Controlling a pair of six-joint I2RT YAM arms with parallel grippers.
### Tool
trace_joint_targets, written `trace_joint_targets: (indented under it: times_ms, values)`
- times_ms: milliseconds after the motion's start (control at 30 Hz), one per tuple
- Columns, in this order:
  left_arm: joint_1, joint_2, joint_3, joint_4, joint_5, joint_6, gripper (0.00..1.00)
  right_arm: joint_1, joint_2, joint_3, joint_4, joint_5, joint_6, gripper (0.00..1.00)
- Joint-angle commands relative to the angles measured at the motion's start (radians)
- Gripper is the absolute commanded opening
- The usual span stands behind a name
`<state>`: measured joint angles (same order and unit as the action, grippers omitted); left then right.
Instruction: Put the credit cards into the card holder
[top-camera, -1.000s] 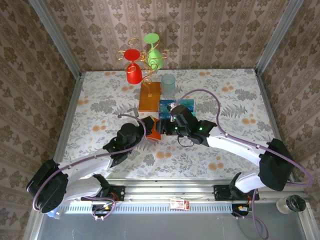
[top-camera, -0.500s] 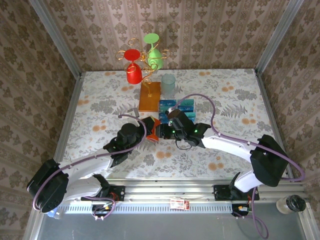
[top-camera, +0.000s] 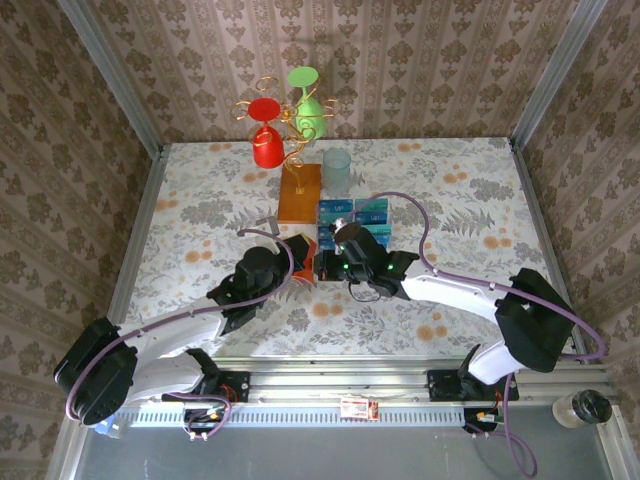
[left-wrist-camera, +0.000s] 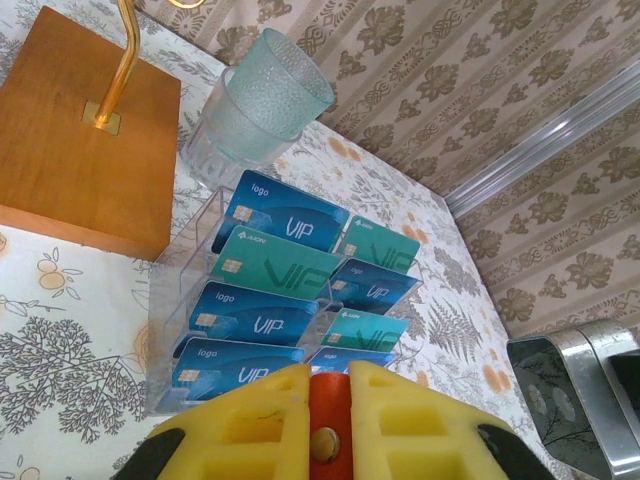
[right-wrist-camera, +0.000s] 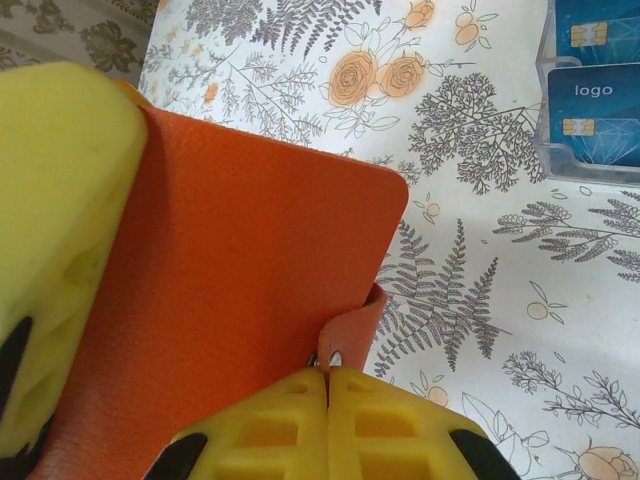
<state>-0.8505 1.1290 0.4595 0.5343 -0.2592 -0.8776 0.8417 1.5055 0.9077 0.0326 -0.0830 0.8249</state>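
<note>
Just on the near side of the clear card rack (left-wrist-camera: 165, 300), the card holder (right-wrist-camera: 240, 300) is gripped from two sides at once, and in the top view it shows as a small orange-red patch between the two wrists, touching both. The left gripper (left-wrist-camera: 328, 425) has its yellow foam fingers (left-wrist-camera: 250, 430) pressed onto the holder's two faces, so only a narrow orange strip with the tiny snap shows between them. The right gripper (right-wrist-camera: 328, 425) has its fingers squeezed together with no gap, and the holder's short snap tab is caught at the top of the seam. In the right wrist view the holder's flat orange face spreads up and to the left of those fingers, with a yellow pad of the left gripper lying against its left edge. The credit cards (left-wrist-camera: 285, 275) sit in the rack in two stepped columns, blue and teal, printed "logo" and "VIP", near the holder but apart from it. A ribbed glass tumbler (left-wrist-camera: 262, 110) stands just beyond the rack's far side. The wooden base (left-wrist-camera: 80, 140) of the gold wire stand (top-camera: 290, 130) lies just beside the rack's far-left corner. Farther from the rack, a red cup (top-camera: 266, 145) and a green cup (top-camera: 308, 112) hang upside down on that stand.
</note>
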Motion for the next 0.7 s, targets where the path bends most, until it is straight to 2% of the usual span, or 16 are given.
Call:
trace_joint_targets:
  times_ms: [0,233,500,567,633,667]
  values:
    - [-0.007,-0.014,0.022,0.072,-0.014,0.008,0.0,-0.015,0.038,-0.076,-0.07,0.071,0.028,0.0]
    - [-0.007,-0.025,0.027,0.074,-0.008,0.002,0.0,-0.117,0.028,-0.203,-0.05,0.065,0.065,0.0]
    - [0.005,-0.02,0.014,0.096,-0.004,-0.057,0.0,-0.151,-0.091,-0.213,-0.089,0.012,0.02,0.02]
    - [0.022,-0.016,0.003,0.126,0.005,-0.096,0.0,-0.16,-0.146,-0.235,-0.067,-0.02,0.02,0.17]
    - [0.039,-0.012,-0.007,0.166,0.018,-0.139,0.0,-0.178,-0.196,-0.268,-0.016,-0.083,0.033,0.38]
    - [0.047,-0.012,-0.01,0.18,0.018,-0.159,0.0,-0.185,-0.218,-0.281,0.012,-0.11,0.04,0.44]
